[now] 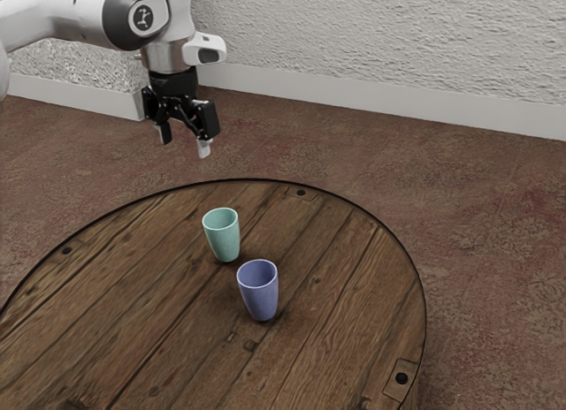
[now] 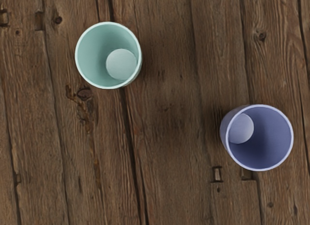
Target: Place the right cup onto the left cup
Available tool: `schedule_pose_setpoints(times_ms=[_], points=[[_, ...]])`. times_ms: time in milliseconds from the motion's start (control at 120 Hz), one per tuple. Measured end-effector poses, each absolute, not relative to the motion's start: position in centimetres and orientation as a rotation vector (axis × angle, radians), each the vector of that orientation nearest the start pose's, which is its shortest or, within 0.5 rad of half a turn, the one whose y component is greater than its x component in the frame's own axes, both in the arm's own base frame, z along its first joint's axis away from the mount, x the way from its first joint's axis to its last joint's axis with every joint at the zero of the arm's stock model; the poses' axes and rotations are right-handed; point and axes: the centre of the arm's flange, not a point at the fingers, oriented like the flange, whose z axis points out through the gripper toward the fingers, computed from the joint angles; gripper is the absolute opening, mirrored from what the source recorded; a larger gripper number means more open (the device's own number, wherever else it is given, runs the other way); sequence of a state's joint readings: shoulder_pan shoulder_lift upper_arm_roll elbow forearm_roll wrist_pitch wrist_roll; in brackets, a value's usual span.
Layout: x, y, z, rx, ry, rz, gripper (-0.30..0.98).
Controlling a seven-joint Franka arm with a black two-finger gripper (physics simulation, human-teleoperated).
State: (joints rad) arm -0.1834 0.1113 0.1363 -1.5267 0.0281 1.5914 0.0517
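nearest, a smooth violet cup point(image 1: 260, 295) stands upright, tapering to its base; apart from it, farther and toward the exterior view's left, a mint cup point(image 1: 225, 242) matches its shape. above, the gripper point(image 1: 184, 141) points down, jaws well apart, empty. round plank table point(image 1: 336, 339), mottled brown floor point(image 1: 495, 251), rough white wall point(image 1: 398, 39).

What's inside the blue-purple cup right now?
The blue-purple cup looks empty: its bare inner wall and pale round bottom show. The tabletop directly beneath its base is covered.
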Motion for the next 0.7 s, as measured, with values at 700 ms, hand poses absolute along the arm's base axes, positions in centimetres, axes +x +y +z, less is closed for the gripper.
schedule_pose_setpoints(times_ms=[700], points=[[58.4,-10.1,45.0,-3.173,0.284,0.242,0.64]])
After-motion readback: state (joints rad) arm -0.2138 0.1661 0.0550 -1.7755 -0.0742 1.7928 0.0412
